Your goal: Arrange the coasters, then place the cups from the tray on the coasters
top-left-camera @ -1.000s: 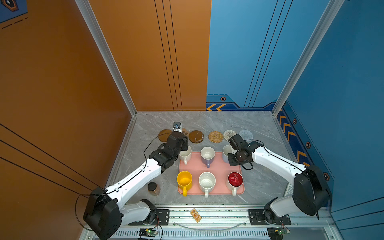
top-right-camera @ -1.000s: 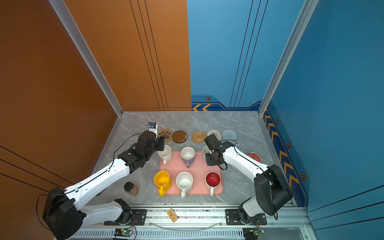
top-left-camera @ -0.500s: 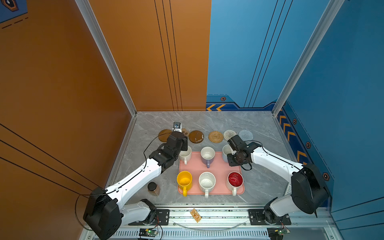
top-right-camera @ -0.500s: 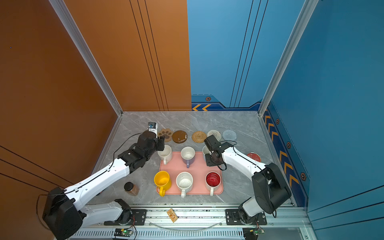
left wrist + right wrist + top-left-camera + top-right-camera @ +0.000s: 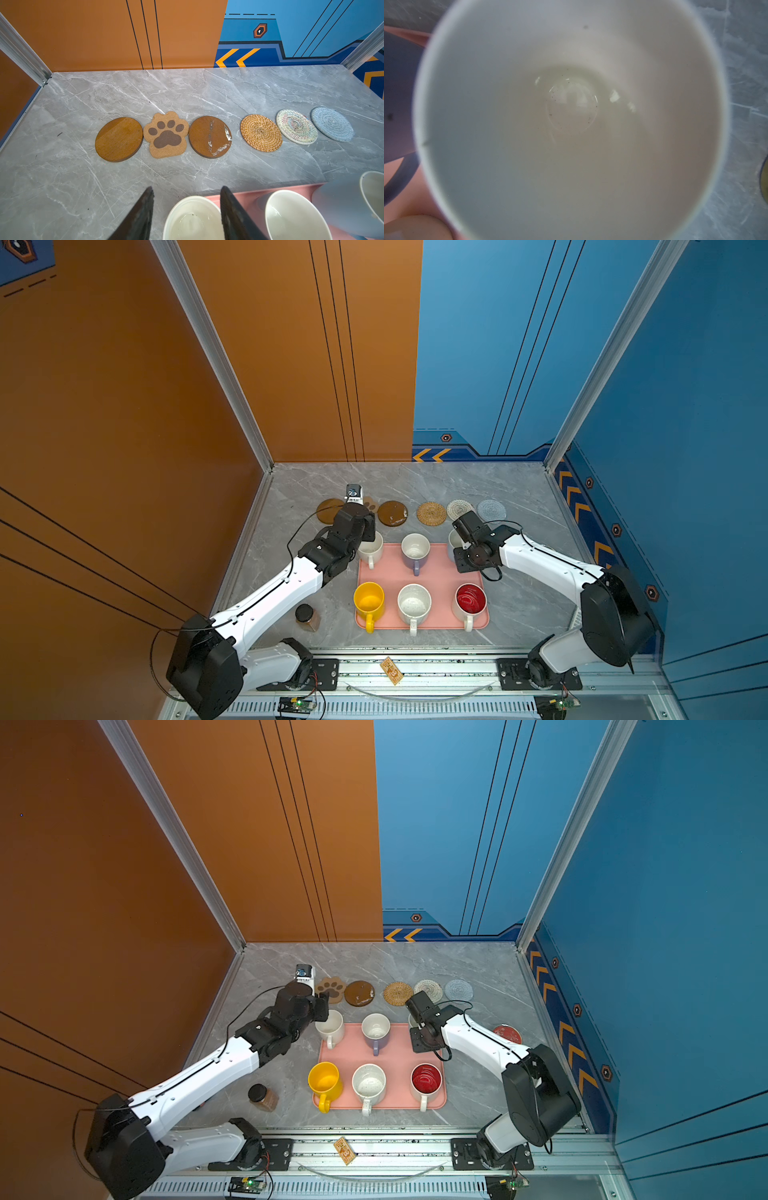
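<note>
The left gripper holds its jaws apart above the white mug at the pink tray's far left corner. The right gripper hangs over the light blue mug at its far right corner, jaws hidden, state unclear.

- Bright, even light from above in both top views; soft, faint shadows on tabletop.
- Right wrist view blurred: cup rim out of focus, small glints on its bottom.
</note>
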`<state>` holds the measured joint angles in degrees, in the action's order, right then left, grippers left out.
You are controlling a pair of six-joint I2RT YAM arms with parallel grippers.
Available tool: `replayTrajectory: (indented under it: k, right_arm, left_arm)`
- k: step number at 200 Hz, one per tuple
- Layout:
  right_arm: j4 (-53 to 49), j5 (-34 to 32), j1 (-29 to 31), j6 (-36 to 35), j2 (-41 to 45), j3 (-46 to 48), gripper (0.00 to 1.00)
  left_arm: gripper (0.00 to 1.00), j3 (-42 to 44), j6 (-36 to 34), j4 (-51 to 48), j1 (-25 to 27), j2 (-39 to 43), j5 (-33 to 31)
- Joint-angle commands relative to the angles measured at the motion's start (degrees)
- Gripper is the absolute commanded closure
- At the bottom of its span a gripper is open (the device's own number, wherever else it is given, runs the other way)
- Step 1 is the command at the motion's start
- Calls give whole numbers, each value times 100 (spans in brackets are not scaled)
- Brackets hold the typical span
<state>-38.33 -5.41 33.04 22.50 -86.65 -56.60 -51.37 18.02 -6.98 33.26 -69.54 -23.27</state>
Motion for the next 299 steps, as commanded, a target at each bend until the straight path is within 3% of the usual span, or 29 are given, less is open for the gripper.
replayTrajectory:
  k: [1, 47, 181, 299]
  right_arm:
    - [-201, -645, 148, 9, 120, -78, 100]
    - [-195, -822, 247, -26, 384, -88, 100]
    - [-68, -169, -215, -128, 734, -398, 100]
    - [-399, 184, -1794, -1002, 441, -1432, 100]
  left_arm:
    - [47, 100, 61, 52, -60, 63, 80]
    - [48, 107, 61, 52, -65, 75, 83]
    - [47, 120, 44, 57, -95, 55, 79]
    - [47, 131, 61, 30, -132, 37, 63]
